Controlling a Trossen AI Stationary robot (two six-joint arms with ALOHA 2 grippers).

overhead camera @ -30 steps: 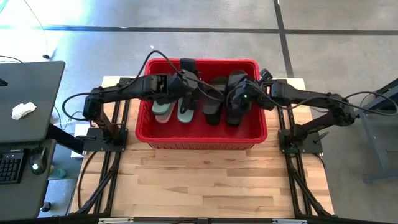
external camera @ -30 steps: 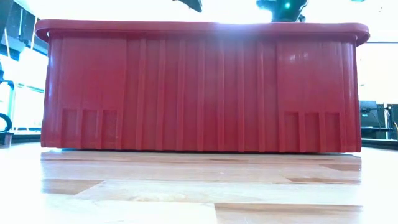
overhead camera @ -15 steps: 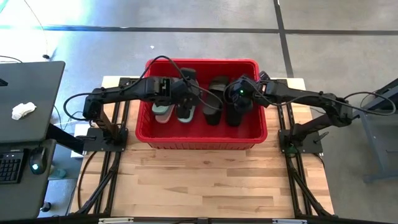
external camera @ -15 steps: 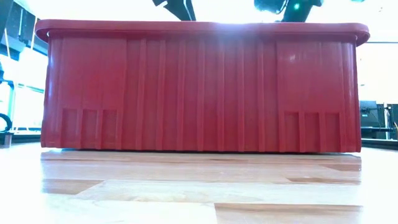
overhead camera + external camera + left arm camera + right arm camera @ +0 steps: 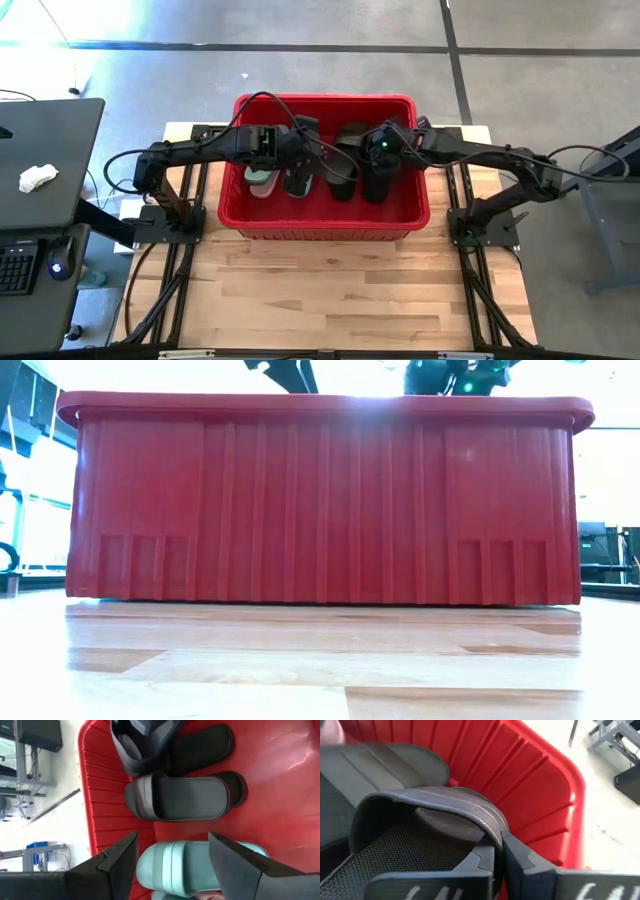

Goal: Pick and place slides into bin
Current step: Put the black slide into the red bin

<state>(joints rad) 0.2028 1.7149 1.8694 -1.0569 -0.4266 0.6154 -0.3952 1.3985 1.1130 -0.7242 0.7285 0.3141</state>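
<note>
Both arms reach over the bin [image 5: 325, 222], which sits at the far edge of the desk [image 5: 330, 290], centred between the arm bases. Compared with a second ago the right end effector [image 5: 497, 851] sits lower; in the low view it now shows above the bin's rim. Its fingers are fully closed, pinching the strap of a black slide [image 5: 427, 815], so that slide looks lifted or being repositioned inside the bin, not released yet. The left end effector [image 5: 172, 855] has drifted slightly toward the bin's middle, fingers spread wide, holding nothing, hovering over the sage-green slide [image 5: 195, 865].

In the bin: the green pair [image 5: 282, 180] on the left side, black slides [image 5: 345, 165] in the middle and right. In the left wrist view, one black slide [image 5: 185, 797] lies flat just beside the green one, another black one [image 5: 165, 745] beyond it tipped against the wall. No slides visible on the bare desk, so the task looks nearly done; a pink slide is partly visible at the bin's left, under the green one.

Around: a side desk [image 5: 45, 160] with a white rag [image 5: 38, 177] off the left edge, a keyboard [image 5: 15, 268] and mouse [image 5: 58, 266] below it. In the way: the two arms are close over the bin, and the cable [image 5: 250, 100] loops over the far rim
</note>
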